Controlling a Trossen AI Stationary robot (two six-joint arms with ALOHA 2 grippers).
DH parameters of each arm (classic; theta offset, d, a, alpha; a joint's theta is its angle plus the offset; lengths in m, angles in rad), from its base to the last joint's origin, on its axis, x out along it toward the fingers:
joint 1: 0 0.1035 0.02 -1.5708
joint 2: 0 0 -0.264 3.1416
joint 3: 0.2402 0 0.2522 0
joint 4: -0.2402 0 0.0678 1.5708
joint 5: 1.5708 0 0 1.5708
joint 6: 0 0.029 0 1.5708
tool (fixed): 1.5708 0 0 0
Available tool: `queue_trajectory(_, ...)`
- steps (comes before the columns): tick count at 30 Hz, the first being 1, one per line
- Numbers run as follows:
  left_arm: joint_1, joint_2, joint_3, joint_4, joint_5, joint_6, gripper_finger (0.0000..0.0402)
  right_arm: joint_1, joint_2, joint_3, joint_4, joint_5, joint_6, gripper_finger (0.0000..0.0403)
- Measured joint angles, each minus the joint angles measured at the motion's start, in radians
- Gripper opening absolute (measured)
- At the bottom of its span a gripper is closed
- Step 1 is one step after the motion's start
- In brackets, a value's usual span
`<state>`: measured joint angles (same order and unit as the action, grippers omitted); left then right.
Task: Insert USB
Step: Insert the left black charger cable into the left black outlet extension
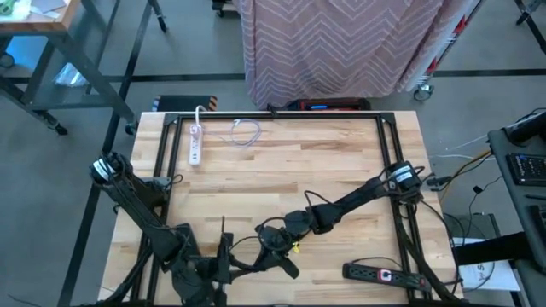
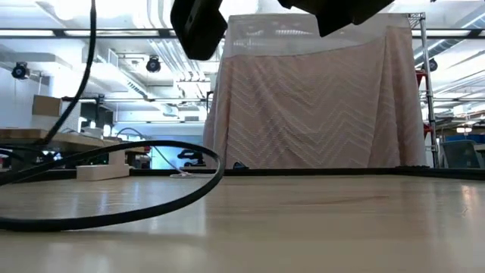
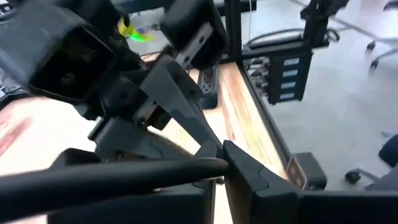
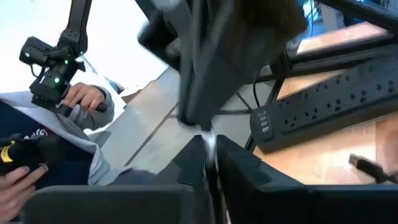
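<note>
- Black cable (image 1: 247, 256) runs between the two grippers at the near middle of the light wooden table (image 1: 341, 162); a long loop of it also lies across the tabletop in the low view.
- Left gripper (image 1: 223, 260) sits at the near edge, left of centre, its fingers (image 3: 249, 177) shut; the black cable crosses just in front of them in the left wrist view.
- Right gripper (image 1: 275, 247) reaches in from the right side and stands just beside the left one; its fingers (image 4: 193, 165) are nearly together, pinching a thin pale piece at their tips, which I cannot identify for certain.
- Near the right gripper a small yellow tag (image 1: 295, 247) shows on the cable; whether the USB plug itself is at the fingertips I cannot tell.
- Dark power strip (image 1: 386, 275) with a red switch lies at the near right corner of the table, well apart from both grippers.
- White power strip (image 1: 194, 145) lies at the far left of the table, with a loose pale cord (image 1: 246, 132) just to its right.
- Beyond the far edge hangs a pinkish chevron-patterned cloth (image 1: 341, 43).
- A person's hand (image 4: 87, 96) holding a dark controller shows in the right wrist view, off the table.
</note>
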<state>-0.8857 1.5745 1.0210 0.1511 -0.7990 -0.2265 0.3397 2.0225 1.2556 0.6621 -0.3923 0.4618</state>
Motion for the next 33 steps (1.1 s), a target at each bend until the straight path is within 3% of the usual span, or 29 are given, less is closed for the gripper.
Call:
queue_trajectory(7, -0.003, -0.048, -0.001, -0.011, -0.017, -0.074, 0.0001, 0.000, -0.049, 0.000, -0.072, 0.028, -0.044, 0.0136)
queue_trajectory(11, -0.003, -0.081, -0.001, -0.055, -0.078, -0.175, 0.0001, 0.023, -0.114, -0.001, -0.216, 0.186, -0.194, 0.0166)
queue_trajectory(16, -0.003, -0.107, -0.001, -0.073, -0.137, -0.238, 0.0001, 0.095, -0.198, -0.001, -0.367, 0.558, -0.405, 0.0175)
queue_trajectory(18, -0.003, -0.117, -0.001, -0.072, -0.157, -0.246, 0.0001, 0.119, -0.208, -0.001, -0.376, 0.640, -0.441, 0.0174)
queue_trajectory(21, 0.006, -0.127, -0.001, -0.070, -0.166, -0.246, 0.0000, 0.138, -0.218, -0.001, -0.387, 0.692, -0.455, 0.0169)
queue_trajectory(26, 0.031, -0.123, -0.001, -0.071, -0.177, -0.262, 0.0000, 0.154, -0.220, -0.001, -0.435, 0.869, -0.465, 0.0165)
queue_trajectory(33, 0.052, -0.111, -0.001, -0.065, -0.180, -0.265, 0.0000, 0.153, -0.220, -0.001, -0.448, 0.884, -0.463, 0.0182)
